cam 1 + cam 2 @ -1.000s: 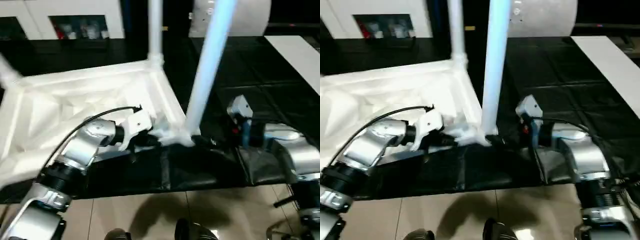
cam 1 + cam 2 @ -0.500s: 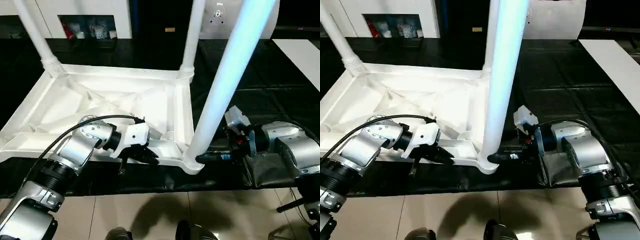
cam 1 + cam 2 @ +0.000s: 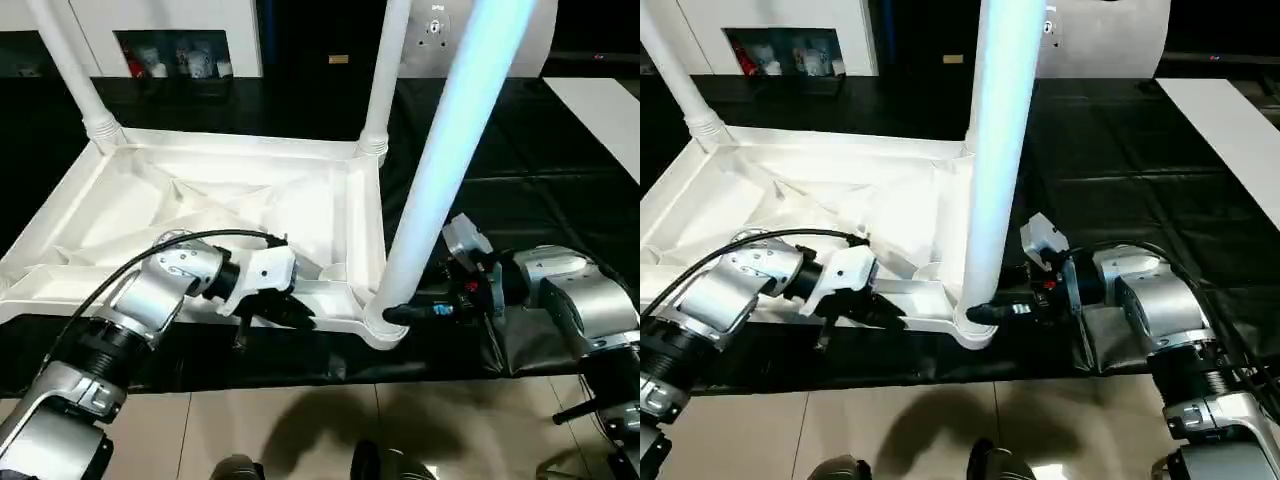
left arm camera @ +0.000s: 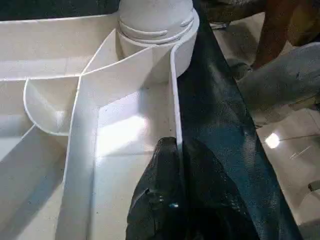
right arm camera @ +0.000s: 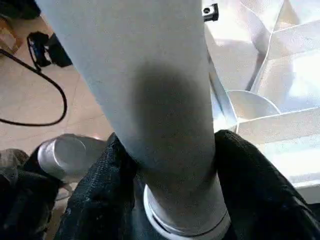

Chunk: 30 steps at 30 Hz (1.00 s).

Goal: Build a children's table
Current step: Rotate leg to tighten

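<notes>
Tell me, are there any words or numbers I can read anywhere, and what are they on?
None can be read.
Small orange label on the dark panel behind the table top: too small to read.
Small dark mark on the white cylinder at the back: blurred, not readable.
Things on the shelf: any labels too small to read.

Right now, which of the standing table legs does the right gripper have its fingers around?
The near-corner leg, closest to the robot. The right gripper straddles its base; the two far-corner legs stand untouched.
</notes>
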### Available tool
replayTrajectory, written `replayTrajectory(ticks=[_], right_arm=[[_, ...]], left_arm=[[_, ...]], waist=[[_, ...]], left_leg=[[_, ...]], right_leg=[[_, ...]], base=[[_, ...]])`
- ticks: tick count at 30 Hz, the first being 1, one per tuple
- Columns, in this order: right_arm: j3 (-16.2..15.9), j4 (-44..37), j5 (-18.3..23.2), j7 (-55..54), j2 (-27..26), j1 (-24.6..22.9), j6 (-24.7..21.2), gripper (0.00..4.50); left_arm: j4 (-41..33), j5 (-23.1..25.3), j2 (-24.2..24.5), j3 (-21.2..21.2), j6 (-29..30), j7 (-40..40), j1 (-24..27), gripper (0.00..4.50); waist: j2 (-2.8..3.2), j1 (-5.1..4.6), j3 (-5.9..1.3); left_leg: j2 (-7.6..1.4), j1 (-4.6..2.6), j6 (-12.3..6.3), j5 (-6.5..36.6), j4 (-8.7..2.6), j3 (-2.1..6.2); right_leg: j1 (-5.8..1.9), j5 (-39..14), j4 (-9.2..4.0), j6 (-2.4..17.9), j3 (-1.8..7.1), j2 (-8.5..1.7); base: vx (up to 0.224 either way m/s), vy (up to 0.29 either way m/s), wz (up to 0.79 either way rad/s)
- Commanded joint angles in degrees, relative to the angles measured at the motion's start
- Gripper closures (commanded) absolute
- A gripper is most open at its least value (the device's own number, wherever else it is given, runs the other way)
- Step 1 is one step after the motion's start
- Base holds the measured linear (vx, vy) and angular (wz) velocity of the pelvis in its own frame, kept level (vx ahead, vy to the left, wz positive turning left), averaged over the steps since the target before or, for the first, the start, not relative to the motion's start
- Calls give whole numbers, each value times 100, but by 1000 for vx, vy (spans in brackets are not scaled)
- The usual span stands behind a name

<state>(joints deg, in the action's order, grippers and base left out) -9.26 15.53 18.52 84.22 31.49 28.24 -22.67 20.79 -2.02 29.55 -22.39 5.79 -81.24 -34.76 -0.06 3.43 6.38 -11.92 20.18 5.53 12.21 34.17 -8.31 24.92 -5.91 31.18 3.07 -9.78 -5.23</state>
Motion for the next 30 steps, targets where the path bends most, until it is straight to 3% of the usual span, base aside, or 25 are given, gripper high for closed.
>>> replayTrajectory(ticks=[1,5,7,9,10,12,14,15,16,17,18,19,20,26,30], right_arm=[[48,-383,471,37,-133,-127,-397,243],[140,-759,432,-666,-401,-390,-647,244],[247,-745,44,-1764,-813,-402,-672,244],[343,-689,-108,-2357,-1063,-349,-786,244],[440,-692,-189,-2856,-1297,-308,-931,245],[522,-693,-356,-3506,-1599,-246,-1094,247],[682,-701,-625,-4603,-2094,-144,-1396,250],[682,-701,-625,-4603,-2094,-144,-1396,250],[736,-662,-833,-5213,-2373,-77,-1466,250],[780,-614,-921,-5529,-2555,-56,-1325,250],[804,-587,-962,-5686,-2648,-45,-1247,250],[818,-556,-976,-5775,-2711,-35,-1162,250],[844,-523,-979,-5861,-2787,-34,-1052,198],[996,-640,-932,-5919,-2867,-146,-713,146],[1004,-733,-920,-5740,-2734,-235,-629,111]], left_arm=[[-51,43,-82,-126,150,-18,-102,450],[-62,51,-371,70,692,654,-146,450],[-130,33,-670,265,1203,1262,-182,450],[-202,21,-833,349,1478,1542,-196,450],[-260,22,-1005,424,1733,1819,-217,450],[-264,60,-1241,503,1960,2194,-258,450],[-173,119,-1640,692,2247,2869,-357,450],[-173,119,-1640,692,2247,2869,-357,450],[-66,236,-1906,789,2331,3368,-427,450],[-14,275,-2076,840,2357,3616,-454,450],[13,291,-2163,865,2370,3739,-467,450],[30,293,-2218,878,2377,3801,-477,450],[30,327,-2267,864,2396,3897,-481,450],[-83,527,-2072,676,2272,3824,-434,450],[-99,542,-1964,666,2175,3696,-392,450]], waist=[[-41,-7,-485],[-32,5,-461],[-24,-48,-437],[-27,-86,-428],[-21,-167,-416],[4,-257,-411],[36,-390,-397],[36,-390,-397],[64,-477,-390],[96,-525,-372],[108,-534,-373],[80,-537,-396],[83,-535,-408],[77,-473,-432],[34,-400,-470]], left_leg=[[-85,55,-684,378,-347,-70],[-73,21,-580,440,-354,-82],[-29,33,-403,583,-354,-74],[1,25,-339,684,-348,-71],[29,44,-326,814,-331,-61],[29,63,-325,920,-319,-37],[9,19,-359,1147,-318,-9],[9,19,-359,1147,-318,-9],[-38,-19,-385,1333,-324,20],[-119,-4,-400,1490,-360,71],[-142,-16,-399,1560,-363,66],[-122,-57,-380,1600,-356,51],[-106,-48,-389,1540,-359,46],[-91,13,-545,874,-391,23],[-42,57,-686,462,-362,-7]], right_leg=[[-518,-2454,-341,474,325,-285],[-488,-2658,-401,378,320,-285],[-494,-3017,-464,210,263,-270],[-497,-3229,-516,77,218,-264],[-513,-3428,-586,-110,151,-261],[-527,-3488,-643,-261,87,-249],[-532,-3531,-734,-365,-9,-242],[-532,-3531,-734,-365,-9,-242],[-551,-3491,-784,-375,-70,-265],[-585,-3382,-757,-351,-105,-296],[-573,-3349,-754,-348,-92,-301],[-565,-3287,-765,-330,-81,-331],[-575,-3203,-738,-295,-64,-346],[-575,-2484,-559,186,98,-373],[-579,-2128,-425,418,196,-360]], base=[[0,0,0],[0,0,0],[0,0,0],[0,0,0],[0,0,0],[0,0,0],[0,0,0],[0,0,0],[0,0,0],[0,0,0],[0,0,0],[0,0,0],[0,0,0],[0,0,0],[0,0,0]])
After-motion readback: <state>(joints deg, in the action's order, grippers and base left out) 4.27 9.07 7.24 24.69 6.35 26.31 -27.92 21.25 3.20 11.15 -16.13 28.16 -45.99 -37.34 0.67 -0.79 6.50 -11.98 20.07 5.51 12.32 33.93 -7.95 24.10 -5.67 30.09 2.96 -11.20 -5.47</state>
